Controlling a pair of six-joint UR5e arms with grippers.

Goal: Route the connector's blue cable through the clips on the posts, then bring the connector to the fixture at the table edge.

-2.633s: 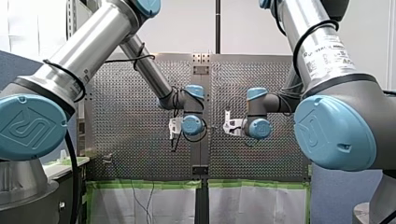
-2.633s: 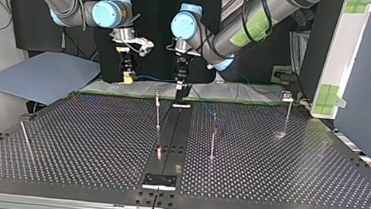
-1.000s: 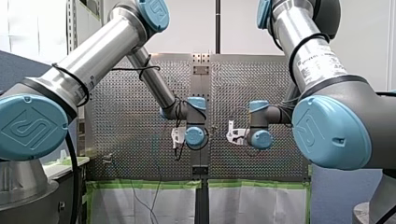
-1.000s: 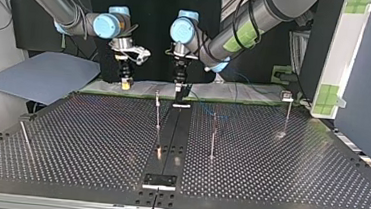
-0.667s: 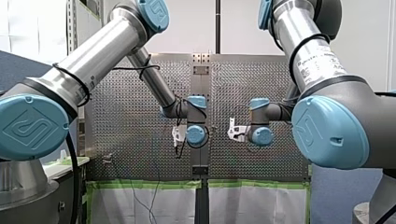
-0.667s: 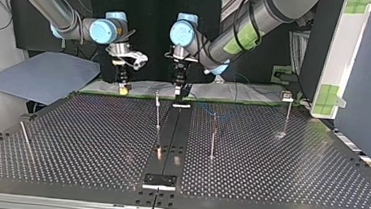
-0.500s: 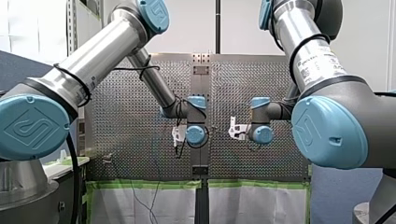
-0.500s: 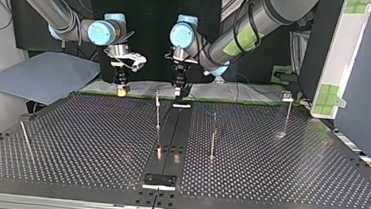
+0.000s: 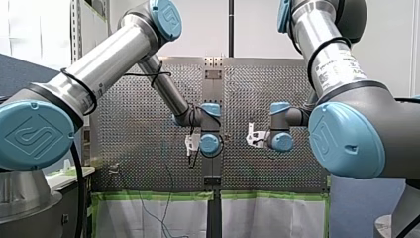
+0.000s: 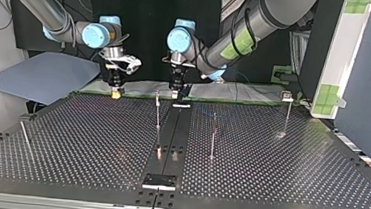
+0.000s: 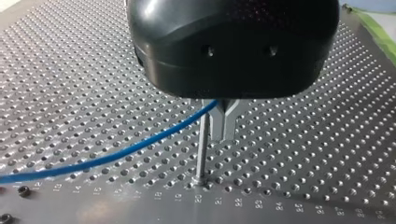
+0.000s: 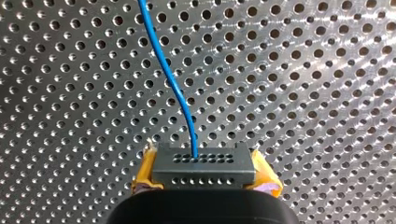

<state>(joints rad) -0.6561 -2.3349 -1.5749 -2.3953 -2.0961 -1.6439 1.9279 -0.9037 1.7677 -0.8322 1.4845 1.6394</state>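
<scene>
In the right wrist view my right gripper (image 12: 204,162) is shut on the dark grey connector (image 12: 203,171), yellow pads on both its sides. The blue cable (image 12: 170,79) leaves the connector's top and runs ahead over the perforated plate. In the left wrist view my left gripper (image 11: 224,133) has its metal fingers together on the blue cable (image 11: 140,145), right beside a thin post (image 11: 201,149). In the top view my right gripper (image 10: 115,92) hangs at the far edge, left of my left gripper (image 10: 175,90).
Thin posts stand on the table: one (image 10: 158,111) near the dark centre rail (image 10: 171,133), one (image 10: 213,137) to its right, one (image 10: 288,117) at the far right, one (image 10: 24,138) leaning at the left. A black block (image 10: 159,181) sits at the rail's near end.
My right gripper, with the connector, has moved toward the top view's left and a little lower. My left gripper has shifted slightly the same way and stays at the rail's far end.
</scene>
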